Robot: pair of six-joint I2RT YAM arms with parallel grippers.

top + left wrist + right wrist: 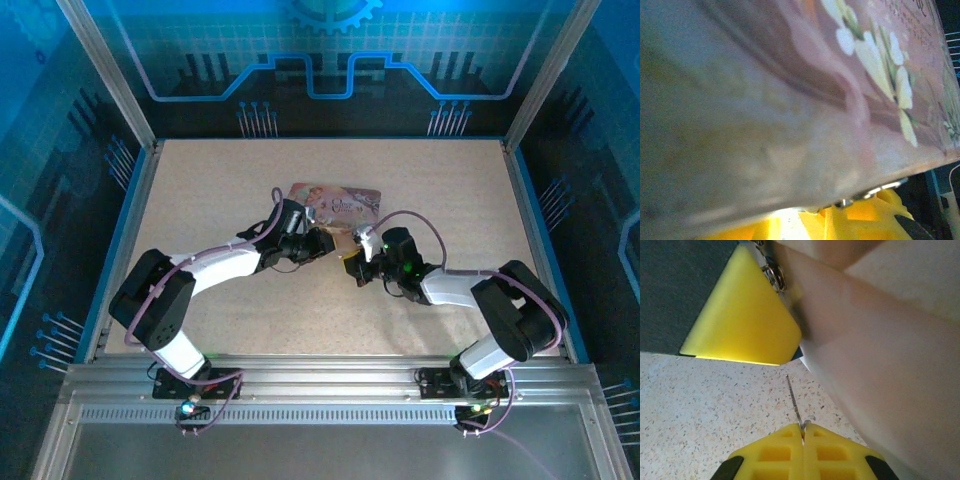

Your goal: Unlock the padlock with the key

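The key (793,401), a thin dark metal sliver, sticks out of my right gripper (803,426), which is shut on it; its tip points at the padlock. Of the padlock (801,353) I see just a bluish corner between my left gripper's yellow finger (745,315) and the pink tin (880,370), with small metal rings (775,275) above. My left gripper (322,240) sits at the tin's (340,200) near edge, closed around the mostly hidden padlock. In the left wrist view the tin (790,100) looms over the left gripper (810,212), metal hardware (875,190) at the fingertips. My right gripper (352,265) is just right of it.
The speckled beige table (200,200) stretches open to the left, right and front of the tin. Blue walls and metal frame posts ring the table. The arms' bases stand on the metal rail (320,385) at the near edge.
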